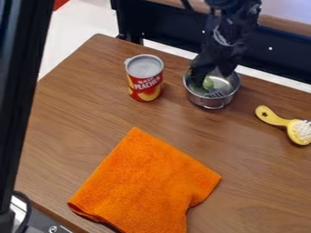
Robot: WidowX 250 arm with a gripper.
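Apparently midway: pincer set at the pot, green thing inside it

At the far left, the view is crossed by a dark upright post (pixel 24 91), beside which the wooden tabletop (pixel 61 136) is seen. An orange cloth (pixel 146 182) is laid out at the near side, its lower left edge partly folded. Beyond the cloth, a red and yellow can (pixel 144 84) is stood upright, its silvery top turned up.

Just right of the can, apart from it, the round metal pot (pixel 211 103) is set upright near the far edge. Inside the pot, a small green thing (pixel 208 83) can be made out, partly hidden. The black pincer (pixel 211 76) is held low at the pot's opening, beside the green thing; its two sides are seen spread apart, and nothing is seen to be pinched between them.

To the right of the pot, well apart, a yellow brush (pixel 272 119) with white bristles is placed, its handle pointed towards the far left.

As far as can be judged, the approach to the pot has been made and the green thing is within reach. No grip has been secured, it seems, and nothing has been lifted clear. What else may be needed cannot be settled from this view.
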